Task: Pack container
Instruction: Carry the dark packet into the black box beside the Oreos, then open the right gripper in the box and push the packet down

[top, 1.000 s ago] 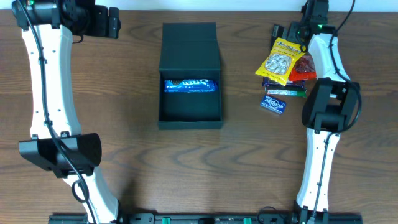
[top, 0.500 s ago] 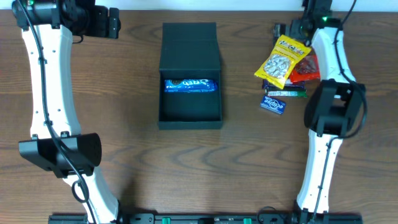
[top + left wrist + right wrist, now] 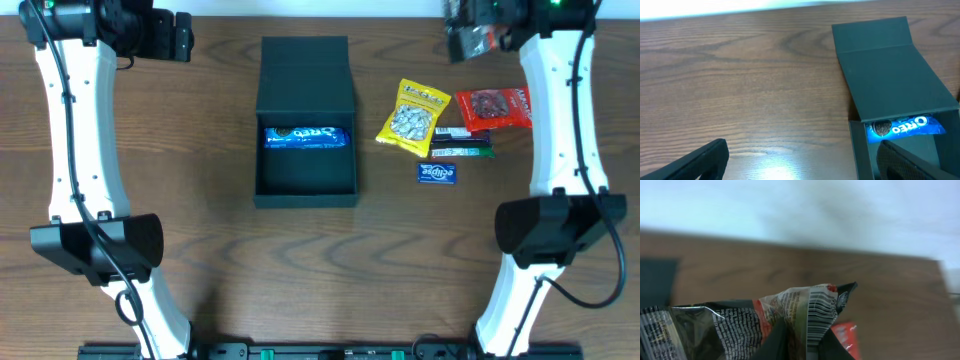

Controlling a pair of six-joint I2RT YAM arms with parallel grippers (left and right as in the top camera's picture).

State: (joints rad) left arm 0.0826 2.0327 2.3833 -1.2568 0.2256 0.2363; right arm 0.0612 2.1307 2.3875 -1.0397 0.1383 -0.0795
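Brown wood-grain table (image 3: 230,255), with a pale strip along its far edge. The black cardboard box (image 3: 305,178) sat mid-table, its flap lid laid open toward the far edge, and one blue biscuit packet (image 3: 307,137) lay across its floor. Loose stock lay to the right of the box and apart from it: a yellow packet (image 3: 411,118), a red packet (image 3: 493,107), dark bars (image 3: 462,141) and a small blue gum pack (image 3: 437,173). The left gripper (image 3: 185,36) stood at the far left, jaws wide and empty. The right gripper (image 3: 801,342) was at the far right edge, pinched narrow on a crinkled foil packet (image 3: 790,310) with a barcode, apparently off the table. The step in hand looked like carrying this packet to the box. The next move called for a swing left over the open box, then a low release beside the biscuit packet, clear of the lid.
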